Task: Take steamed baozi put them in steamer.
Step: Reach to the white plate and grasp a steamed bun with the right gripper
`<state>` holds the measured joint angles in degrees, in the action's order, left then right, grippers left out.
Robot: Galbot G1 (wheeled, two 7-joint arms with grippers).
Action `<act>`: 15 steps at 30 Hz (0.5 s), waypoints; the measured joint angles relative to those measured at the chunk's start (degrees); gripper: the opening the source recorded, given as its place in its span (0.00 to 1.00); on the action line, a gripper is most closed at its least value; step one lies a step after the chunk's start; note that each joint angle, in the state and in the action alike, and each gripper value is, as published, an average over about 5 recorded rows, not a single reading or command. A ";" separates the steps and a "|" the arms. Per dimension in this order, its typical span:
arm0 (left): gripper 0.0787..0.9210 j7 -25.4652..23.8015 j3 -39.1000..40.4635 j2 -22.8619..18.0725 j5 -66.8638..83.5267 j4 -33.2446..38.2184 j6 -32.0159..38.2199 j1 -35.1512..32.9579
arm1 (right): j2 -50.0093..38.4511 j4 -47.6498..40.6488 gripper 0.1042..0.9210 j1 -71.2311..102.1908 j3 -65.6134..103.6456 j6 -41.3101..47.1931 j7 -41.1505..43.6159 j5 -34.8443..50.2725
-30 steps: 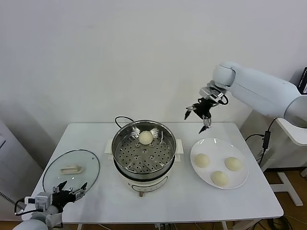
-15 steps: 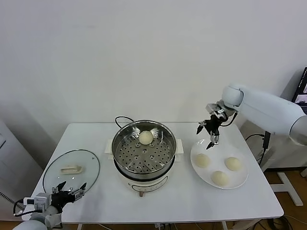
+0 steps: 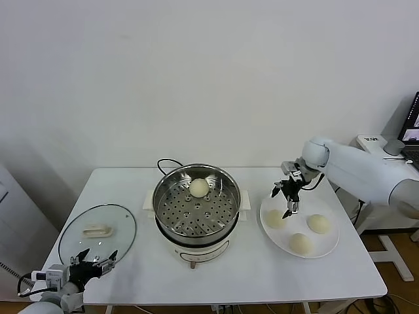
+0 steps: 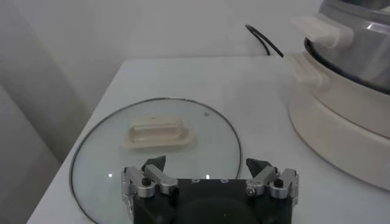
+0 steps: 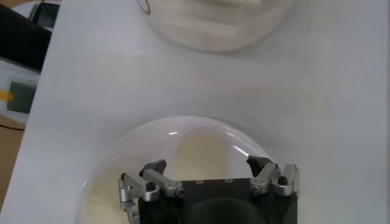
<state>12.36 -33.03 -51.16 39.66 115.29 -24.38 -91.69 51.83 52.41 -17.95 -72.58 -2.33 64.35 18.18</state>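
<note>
Lab: bare white wall (image 3: 196, 78), white table (image 3: 340, 275).

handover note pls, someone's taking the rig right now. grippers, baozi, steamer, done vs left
Right gripper: fingers open, empty, hanging just above the nearest baozi on the white plate.
Left gripper: open, empty, parked at the table's near left corner by the glass lid.
Steamer: mid-table, uncovered.
Done: one baozi sits on the steamer's perforated floor, toward the back.
Left: three baozi on the plate, the one under the gripper plus two more. None is gripped yet.
Likely next: lower the right gripper onto the nearest one, close, carry it to the steamer.
</note>
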 measured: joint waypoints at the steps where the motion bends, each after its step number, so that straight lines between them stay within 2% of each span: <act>1: 0.88 0.00 0.00 0.00 0.00 0.02 0.00 0.00 | 0.04 -0.10 0.88 0.47 0.25 0.04 -0.26 -0.29; 10: 0.88 -0.01 0.00 -0.06 -0.10 0.11 0.00 -0.18 | 0.95 -1.92 0.88 4.52 3.08 0.21 -2.29 -3.29; 15: 0.88 -0.01 0.00 -0.05 -0.17 0.13 0.03 -0.30 | 1.52 -3.28 0.84 6.27 4.91 0.27 -3.14 -4.87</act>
<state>12.35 -33.03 -51.21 39.48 115.42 -24.34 -91.99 53.35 49.14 -11.69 -67.68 -2.06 61.21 13.31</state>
